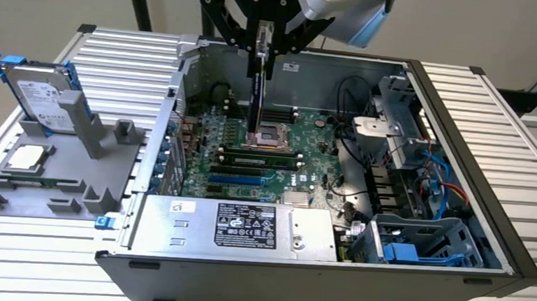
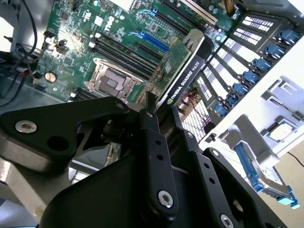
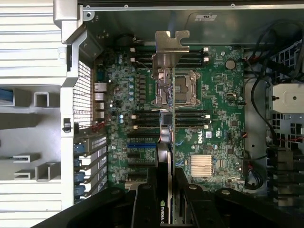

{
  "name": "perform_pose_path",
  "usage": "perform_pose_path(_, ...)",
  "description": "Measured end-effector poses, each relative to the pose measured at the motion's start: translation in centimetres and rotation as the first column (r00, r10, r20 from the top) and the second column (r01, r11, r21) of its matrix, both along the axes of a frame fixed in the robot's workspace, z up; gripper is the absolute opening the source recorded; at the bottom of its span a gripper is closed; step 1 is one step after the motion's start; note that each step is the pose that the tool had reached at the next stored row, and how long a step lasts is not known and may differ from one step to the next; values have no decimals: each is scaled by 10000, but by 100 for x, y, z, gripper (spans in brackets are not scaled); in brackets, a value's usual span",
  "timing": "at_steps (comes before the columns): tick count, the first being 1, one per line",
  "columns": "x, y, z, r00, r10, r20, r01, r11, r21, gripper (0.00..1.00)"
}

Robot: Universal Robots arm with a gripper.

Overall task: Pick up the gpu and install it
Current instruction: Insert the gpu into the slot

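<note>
My black 2-fingered gripper [image 1: 263, 52] is clamped on the gpu [image 1: 255, 87], a thin rectangular card with a green circuit-board face and black cooler. I hold it upright, edge-down, inside the open grey metal computer case [image 1: 316, 286], above the green motherboard [image 1: 324, 150] and over its square metal processor socket [image 1: 271, 134], not seated in a slot. The silver hard drive [image 1: 39, 94] with blue tabs stands on the grey tray [image 1: 37, 196] beside the case, at the exterior view's left.
</note>
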State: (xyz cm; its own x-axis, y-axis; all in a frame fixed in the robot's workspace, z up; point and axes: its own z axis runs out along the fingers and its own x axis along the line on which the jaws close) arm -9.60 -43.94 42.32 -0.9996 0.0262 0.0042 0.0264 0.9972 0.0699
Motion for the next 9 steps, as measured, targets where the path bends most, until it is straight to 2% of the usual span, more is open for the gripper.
perform_pose_path(9,0,0,1,10000,43,-1,-43,10000,0,0)
